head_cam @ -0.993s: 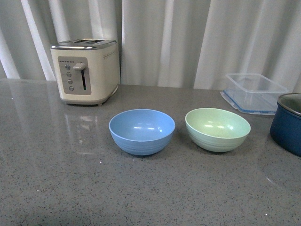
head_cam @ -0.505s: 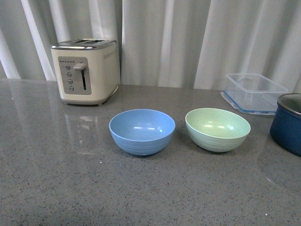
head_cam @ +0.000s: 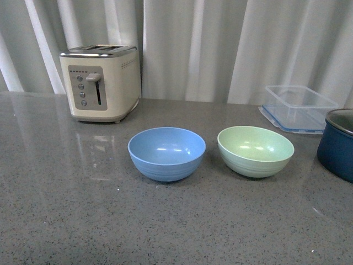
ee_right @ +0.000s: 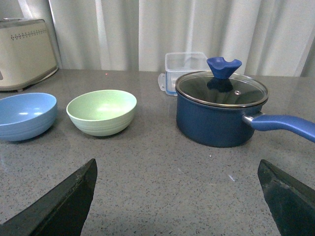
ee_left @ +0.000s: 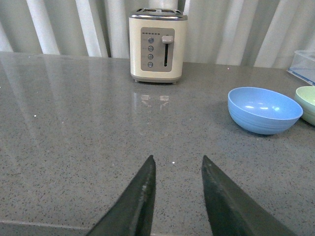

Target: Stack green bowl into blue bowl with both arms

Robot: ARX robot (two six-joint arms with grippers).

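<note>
Two bowls stood apart on the bench (head_cam: 60, 221), and nothing was grasped yet.
From the front we saw the green bowl (head_cam: 255, 150) upright near the blue bowl (head_cam: 166, 153), a gap between them and no arm in view. The left wrist view gave us the left claw (ee_left: 177, 160), parted and empty, well short of the blue bowl. Only the right wrist view showed the right claw (ee_right: 176, 164) spread wide and the lidded saucepan (ee_right: 216, 120) near the green bowl. We judged that a reach could knock its handle (ee_right: 285, 125), or a thin rim pinch could slip.

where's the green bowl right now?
Front view: the green bowl sits right of centre on the counter, beside but not touching the blue bowl on its left, with the navy pot further right.
</note>
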